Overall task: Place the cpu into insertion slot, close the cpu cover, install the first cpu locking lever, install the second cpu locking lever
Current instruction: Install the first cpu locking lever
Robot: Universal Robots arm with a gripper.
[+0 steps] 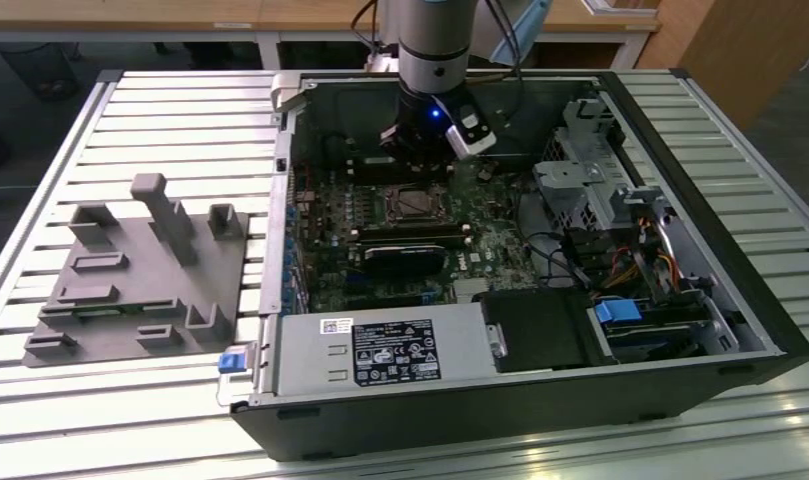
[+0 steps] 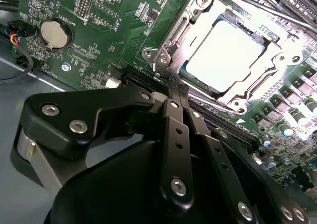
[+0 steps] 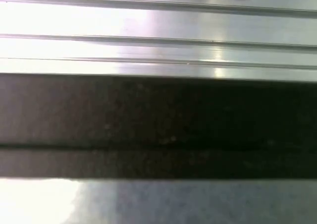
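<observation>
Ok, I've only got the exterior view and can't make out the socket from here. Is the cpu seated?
Observer: Yes. In the second wrist view the cpu lies flat in the socket.
Operator: And the cpu cover?
Observer: The cpu cover is down, with its frame lying over the chip's edges.
Operator: Where's the tool?
Observer: The tool is shut, with its tip at one corner of the cover.
</observation>
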